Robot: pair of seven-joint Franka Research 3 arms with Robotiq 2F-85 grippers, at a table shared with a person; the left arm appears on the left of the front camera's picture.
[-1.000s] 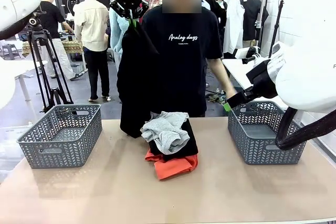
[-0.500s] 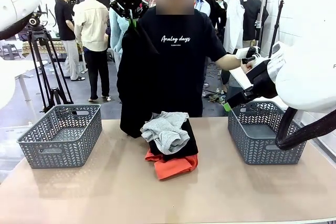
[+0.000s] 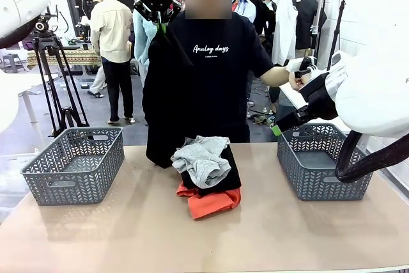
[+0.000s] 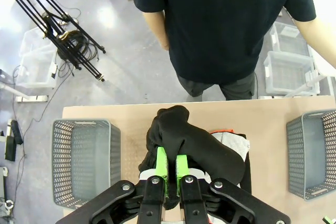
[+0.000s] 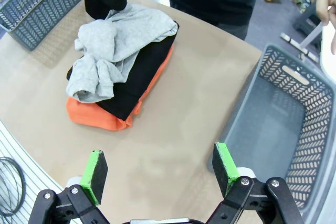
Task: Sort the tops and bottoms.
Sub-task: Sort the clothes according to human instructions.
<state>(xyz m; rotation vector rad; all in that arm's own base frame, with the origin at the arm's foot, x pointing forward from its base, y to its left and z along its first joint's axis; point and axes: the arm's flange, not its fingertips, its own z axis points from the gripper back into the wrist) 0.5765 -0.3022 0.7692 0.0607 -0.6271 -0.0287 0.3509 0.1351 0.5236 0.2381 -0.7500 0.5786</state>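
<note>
My left gripper (image 3: pixel 161 22) is high above the table's far side, shut on the top of a large plain black garment, the bottoms (image 3: pixel 163 94). It hangs down to the tabletop behind the pile. From the left wrist, the green fingers (image 4: pixel 162 162) pinch the bunched black cloth (image 4: pixel 194 142). In the pile at mid-table, a light grey top (image 3: pixel 202 156) lies crumpled over a black layer (image 3: pixel 227 176), with the orange-red top (image 3: pixel 212 201) underneath. My right gripper (image 5: pixel 160 166) hovers open and empty by the right basket, with the pile (image 5: pixel 115 40) ahead to its left.
A grey basket (image 3: pixel 73 164) stands at the table's left and another (image 3: pixel 323 161) at its right; both look empty. A person in a black lettered T-shirt (image 3: pixel 217 62) stands at the far edge, one hand (image 3: pixel 295 76) out by my right arm. Bare tabletop lies in front.
The person has shifted and raised a forearm out to the right, towards my right arm. Both grippers and the clothes have stayed in place.
</note>
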